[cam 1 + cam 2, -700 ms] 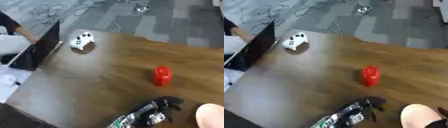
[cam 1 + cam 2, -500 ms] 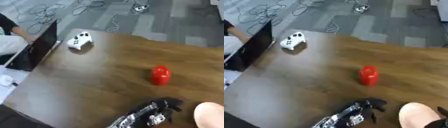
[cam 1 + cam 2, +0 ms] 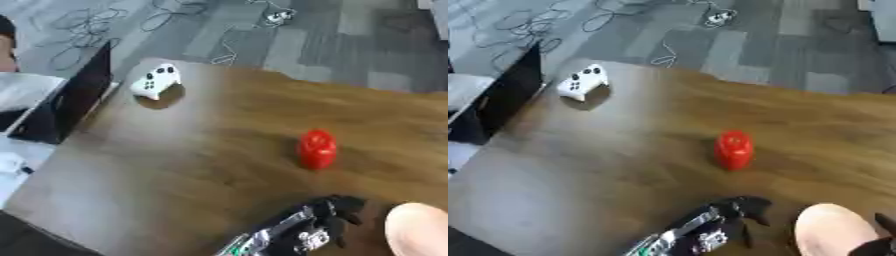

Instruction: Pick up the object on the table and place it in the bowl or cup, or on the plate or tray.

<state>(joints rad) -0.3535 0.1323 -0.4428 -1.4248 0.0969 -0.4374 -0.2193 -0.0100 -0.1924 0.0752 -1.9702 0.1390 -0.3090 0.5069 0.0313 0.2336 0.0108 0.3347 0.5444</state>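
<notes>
A red rounded object (image 3: 317,149) stands upright on the wooden table (image 3: 201,170), right of the middle. My left hand (image 3: 337,212) shows at the bottom edge, below the red object and apart from it, fingers relaxed and holding nothing. A pale pink rounded vessel (image 3: 833,234), cut off by the bottom edge, sits just right of that hand. A dark part of my right hand (image 3: 883,239) peeks in at the lower right corner, beside the pink vessel.
A white game controller (image 3: 155,80) lies near the table's far left edge. An open black laptop (image 3: 74,97) stands at the left edge. Cables (image 3: 715,17) lie on the grey floor beyond the table.
The whole picture has shifted a little, so the camera moved. The red object, the pink vessel and my left hand keep their places relative to each other.
</notes>
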